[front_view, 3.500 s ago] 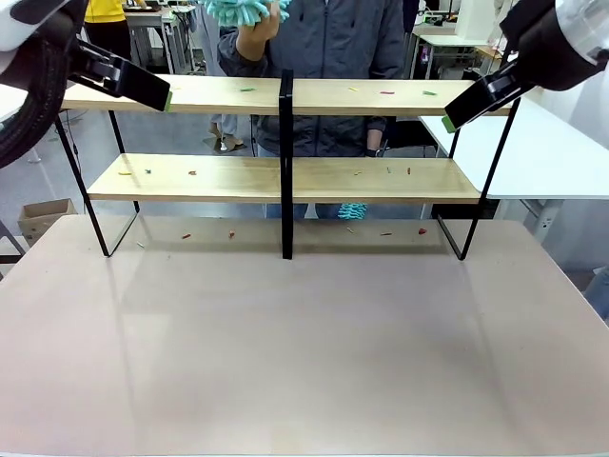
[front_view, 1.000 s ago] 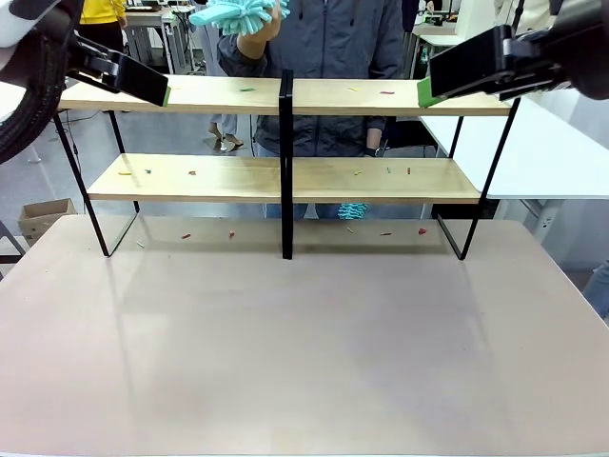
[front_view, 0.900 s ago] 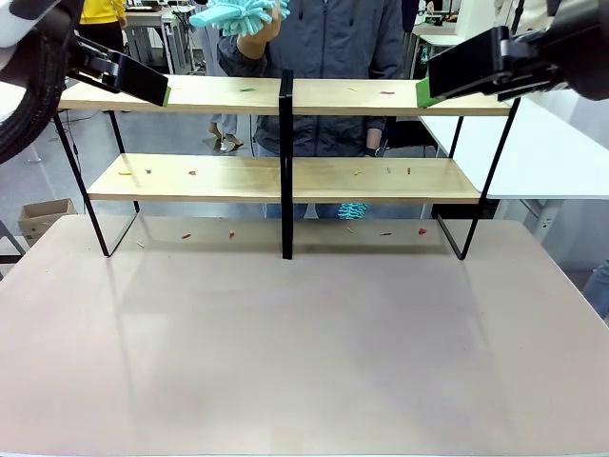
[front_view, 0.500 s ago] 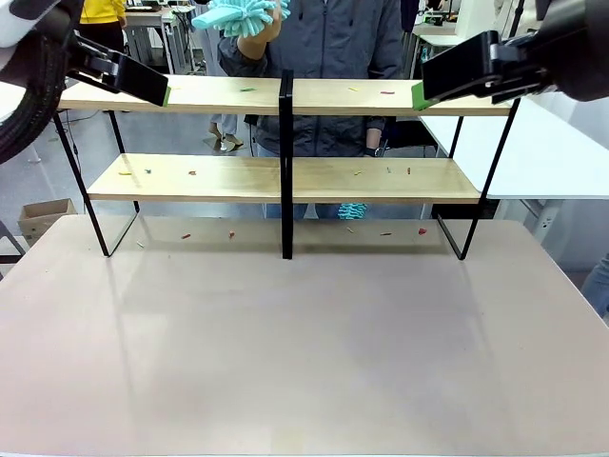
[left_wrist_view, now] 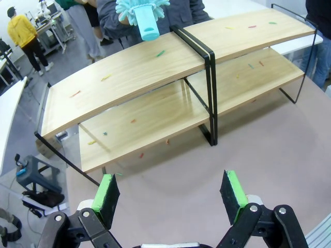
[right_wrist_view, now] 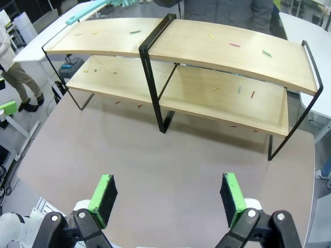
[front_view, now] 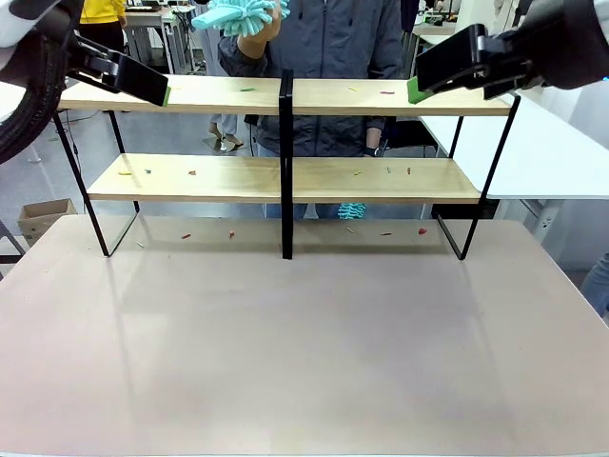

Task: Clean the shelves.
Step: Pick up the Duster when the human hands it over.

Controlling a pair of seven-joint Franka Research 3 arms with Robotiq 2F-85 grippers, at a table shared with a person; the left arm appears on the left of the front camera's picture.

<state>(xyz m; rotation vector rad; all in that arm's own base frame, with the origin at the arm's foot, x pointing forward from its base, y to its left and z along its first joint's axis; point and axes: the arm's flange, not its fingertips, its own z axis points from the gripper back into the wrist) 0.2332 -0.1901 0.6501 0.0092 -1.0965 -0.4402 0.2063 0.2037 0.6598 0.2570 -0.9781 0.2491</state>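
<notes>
The shelves (front_view: pixel 285 95) stand at the far side of the table: two long light-wood boards on a thin black frame with a central black upright. Small coloured scraps (front_view: pixel 247 89) lie on both boards and on the table beneath. Behind the shelves a person's hand holds up a turquoise fluffy duster (front_view: pixel 238 14); a second duster (front_view: pixel 352 209) shows below the lower board. My left gripper (left_wrist_view: pixel 170 195) hovers open and empty by the top board's left end (front_view: pixel 164 95). My right gripper (right_wrist_view: pixel 167 200) hovers open and empty by its right end (front_view: pixel 414 90).
The pinkish table (front_view: pixel 304 362) stretches wide in front of the shelves. A white table (front_view: pixel 552 152) stands at the right, a cardboard box (front_view: pixel 43 217) on the floor at the left. Another person in yellow (left_wrist_view: pixel 23 33) stands far off.
My right gripper has shifted a little left and up along the top board's right end. The left gripper has stayed still. The person's duster is still held high.
</notes>
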